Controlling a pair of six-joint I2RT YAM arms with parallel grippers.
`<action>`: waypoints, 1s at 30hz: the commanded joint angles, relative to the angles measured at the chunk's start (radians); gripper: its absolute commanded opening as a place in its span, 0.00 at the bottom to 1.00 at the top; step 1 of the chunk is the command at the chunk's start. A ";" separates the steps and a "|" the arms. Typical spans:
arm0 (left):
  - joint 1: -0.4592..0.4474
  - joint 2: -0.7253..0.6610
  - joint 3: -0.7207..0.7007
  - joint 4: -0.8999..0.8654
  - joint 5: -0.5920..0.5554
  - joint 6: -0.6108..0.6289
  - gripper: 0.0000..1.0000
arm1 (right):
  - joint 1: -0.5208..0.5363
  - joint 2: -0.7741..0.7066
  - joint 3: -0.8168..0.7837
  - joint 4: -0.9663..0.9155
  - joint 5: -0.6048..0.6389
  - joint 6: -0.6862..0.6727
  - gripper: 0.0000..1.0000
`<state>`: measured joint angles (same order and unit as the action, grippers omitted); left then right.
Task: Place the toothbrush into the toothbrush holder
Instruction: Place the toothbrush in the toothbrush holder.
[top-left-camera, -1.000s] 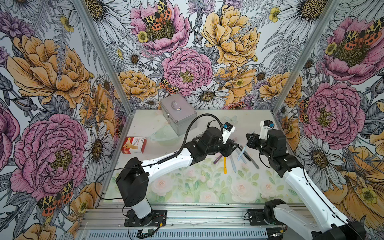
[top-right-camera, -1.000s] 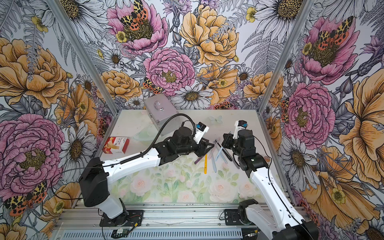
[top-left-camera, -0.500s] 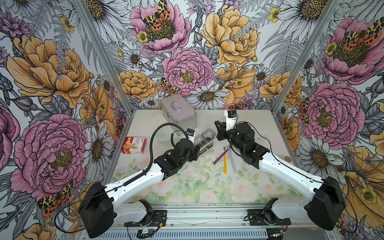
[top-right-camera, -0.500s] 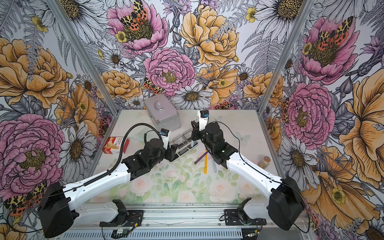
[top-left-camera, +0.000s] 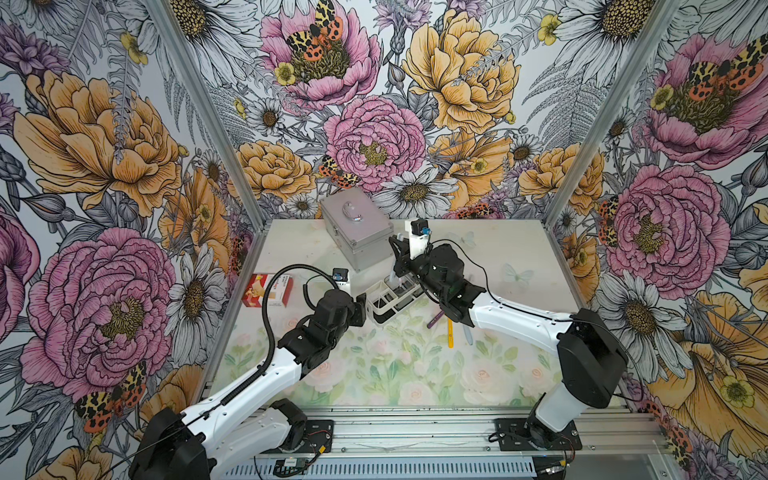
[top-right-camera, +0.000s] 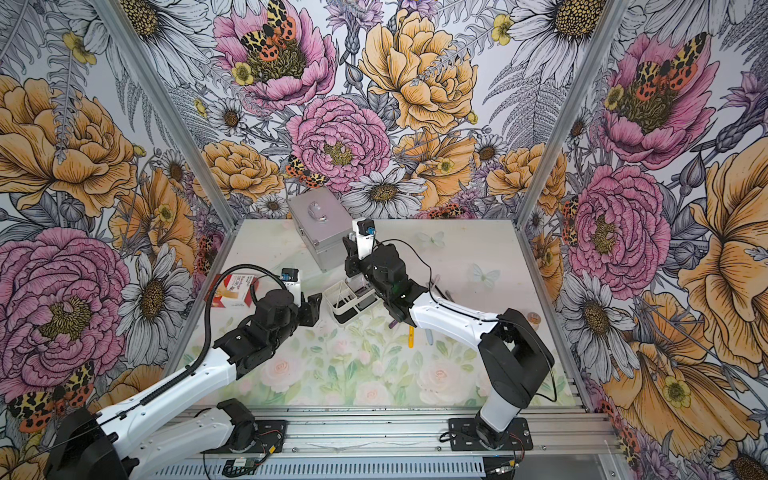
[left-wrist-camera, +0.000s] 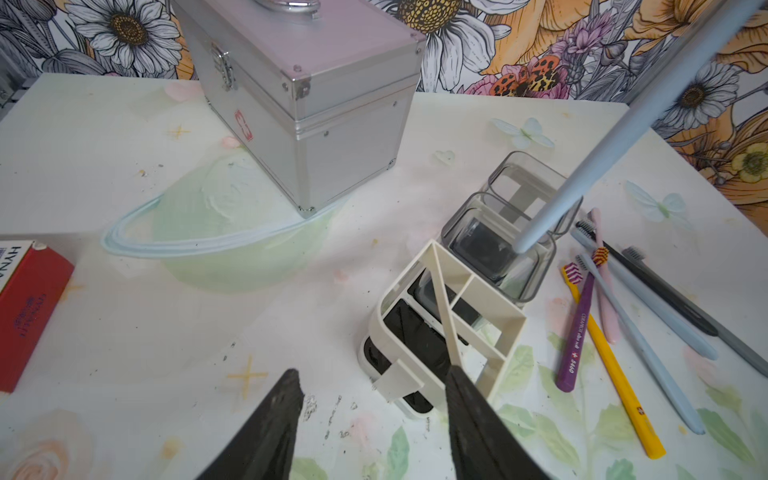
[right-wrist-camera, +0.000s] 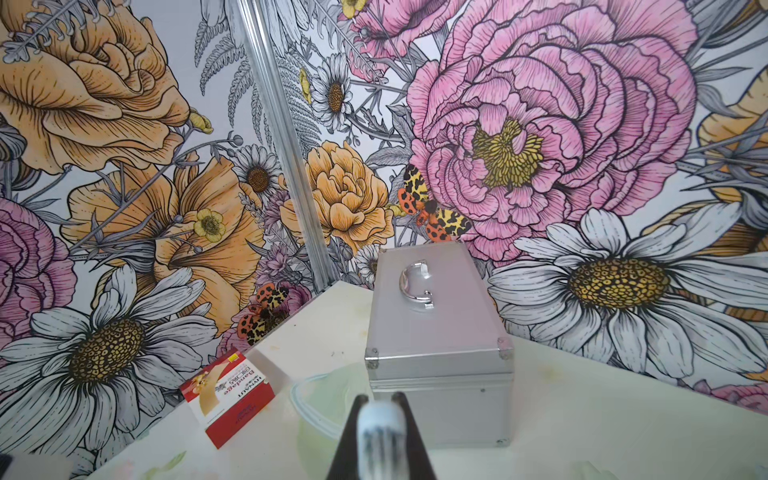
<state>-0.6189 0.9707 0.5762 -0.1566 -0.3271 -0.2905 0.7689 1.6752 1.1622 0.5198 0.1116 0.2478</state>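
The silver metal case (top-left-camera: 357, 232) stood behind, clear of the work. The left gripper (left-wrist-camera: 372, 370) waited open-jawed at the end of the long white, black-based toothbrush holder (left-wrist-camera: 478, 279), probably to steady it. The right gripper (right-wrist-camera: 379, 401) clamped the pale blue toothbrush (left-wrist-camera: 602, 162), whose handle tip hung above a clear cup.

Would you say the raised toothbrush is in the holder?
Not yet: the toothbrush slants, its lower end still above a clear cup of the holder.
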 joint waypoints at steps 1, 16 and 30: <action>0.023 -0.045 -0.032 0.073 -0.023 -0.021 0.57 | 0.004 0.052 0.066 0.057 0.004 0.005 0.00; 0.091 -0.053 -0.092 0.124 0.024 -0.036 0.57 | 0.019 0.142 0.097 0.034 0.003 0.034 0.00; 0.092 -0.056 -0.103 0.132 0.042 -0.045 0.57 | 0.074 0.194 0.042 0.009 0.024 0.040 0.00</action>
<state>-0.5335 0.9302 0.4881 -0.0509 -0.3058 -0.3164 0.8314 1.8545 1.2160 0.5415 0.1085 0.2970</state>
